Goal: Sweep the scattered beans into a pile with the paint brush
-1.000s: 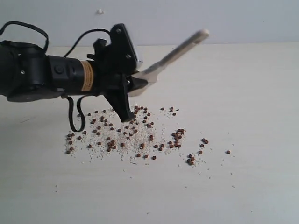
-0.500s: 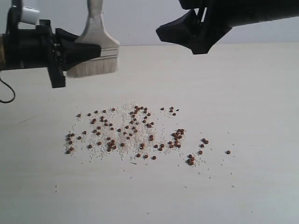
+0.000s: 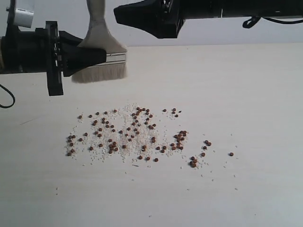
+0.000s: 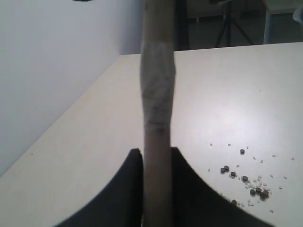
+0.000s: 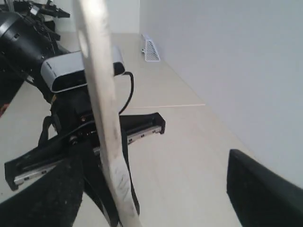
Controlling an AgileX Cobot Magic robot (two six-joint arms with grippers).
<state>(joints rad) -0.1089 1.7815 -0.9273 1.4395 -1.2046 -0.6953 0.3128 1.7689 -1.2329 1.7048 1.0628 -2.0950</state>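
The paint brush (image 3: pixel 102 52) hangs upright above the table, cream bristles (image 3: pixel 99 73) down and handle up. My left gripper (image 3: pixel 102 56) is shut on it at the silver ferrule; in the left wrist view the handle (image 4: pixel 157 109) rises between the dark fingers (image 4: pixel 128 189). My right gripper (image 3: pixel 120 14) reaches in from the upper right, open, its tip beside the handle. In the right wrist view the handle (image 5: pixel 102 118) runs between the wide-apart fingers (image 5: pixel 260 189), close to one of them. The beans (image 3: pixel 132 135) lie scattered on the table in front of the brush, not heaped; some show as beans (image 4: pixel 246 179).
White rice-like grains (image 3: pixel 125 113) are mixed among the beans. A stray bean (image 3: pixel 231 154) lies far right. The pale table (image 3: pixel 246 94) ends at a grey wall behind. A black cable (image 3: pixel 5 100) loops at the left edge. The left arm's camera housing (image 5: pixel 71 71) shows.
A second ago the left gripper was low over the beans with the brush tilted; it has since lifted back left with the brush upright. The right gripper has moved left, up to the handle.
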